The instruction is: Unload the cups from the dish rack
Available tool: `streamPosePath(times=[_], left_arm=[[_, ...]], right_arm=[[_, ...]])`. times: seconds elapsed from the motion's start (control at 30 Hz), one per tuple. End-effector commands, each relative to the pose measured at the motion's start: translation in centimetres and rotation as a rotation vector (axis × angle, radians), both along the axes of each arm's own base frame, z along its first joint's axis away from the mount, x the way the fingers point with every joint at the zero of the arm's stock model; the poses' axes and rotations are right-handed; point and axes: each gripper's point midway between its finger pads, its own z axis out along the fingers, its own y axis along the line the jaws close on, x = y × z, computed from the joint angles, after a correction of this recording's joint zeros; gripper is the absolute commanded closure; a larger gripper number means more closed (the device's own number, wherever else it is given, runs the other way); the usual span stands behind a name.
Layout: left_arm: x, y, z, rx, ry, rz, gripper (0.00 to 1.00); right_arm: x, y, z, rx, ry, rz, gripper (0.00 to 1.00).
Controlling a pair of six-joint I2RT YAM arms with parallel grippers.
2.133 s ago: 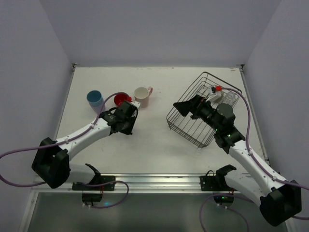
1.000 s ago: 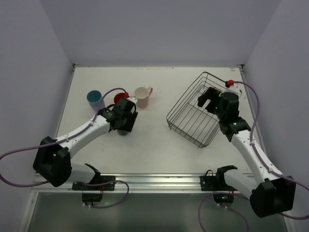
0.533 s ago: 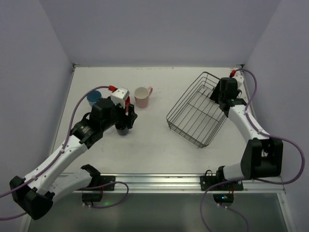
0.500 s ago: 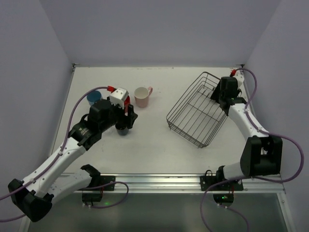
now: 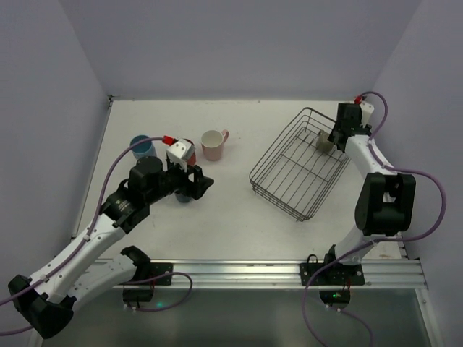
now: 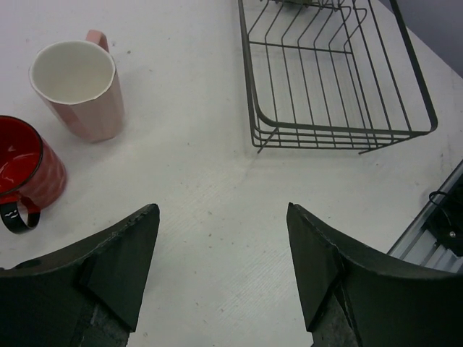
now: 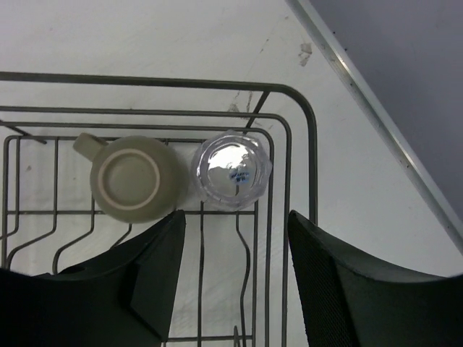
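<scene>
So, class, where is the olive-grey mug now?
Right wrist view: the olive-grey mug sits in the dish rack, near its corner, left of a clear glass.

Bright even overhead light, soft shadows, sharp focus

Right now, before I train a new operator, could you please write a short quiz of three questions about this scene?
1. Which thing stands beside the olive-grey mug in the dish rack? A) a clear glass B) a spoon C) a plate
2. True or false: the pink mug stands upright on the table.
3. Are the right fingers open or shut?
Key: 1 A; 2 true; 3 open.
</scene>
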Motion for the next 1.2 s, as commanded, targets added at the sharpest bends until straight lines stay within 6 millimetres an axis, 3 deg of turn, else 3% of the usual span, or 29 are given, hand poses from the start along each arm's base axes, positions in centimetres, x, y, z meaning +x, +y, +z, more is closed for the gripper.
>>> streamPosePath(times=[0.0,0.53,0.93,1.03,1.07,1.1,1.17], left_arm=[[-0.7,-0.8,1.8,-0.024,-0.077,-0.048,0.25],[-0.6,-1.1,1.3,-0.007,-0.071,-0.051,0.24],[-0.4,-0.9,1.1,0.003,-0.074,-0.039,0.24],[-0.4,-0.9,1.3,0.001,-0.078,-0.036,0.24],[-0.4,-0.9,1.2,0.003,-0.077,-0.035,0.24],[-0.4,-0.9,1.2,0.002,-0.076,-0.035,0.24],[-0.4,-1.0,1.2,0.002,-0.074,-0.041,0.24]], right_arm=[[0.7,-1.9,1.0,-0.047,0.005,-0.04,0.38],[2.9,-2.6,-1.3,0.009,0.046,0.002,0.32],[3.9,-2.6,-3.2,0.047,0.07,0.005,0.36],[3.8,-2.8,-2.7,0.04,0.061,-0.003,0.52],[3.7,-3.0,-1.5,0.028,0.031,-0.011,0.56],[3.4,-3.0,-1.1,0.021,0.021,-0.012,0.66],[3.6,-3.1,0.8,0.004,-0.046,-0.013,0.72]])
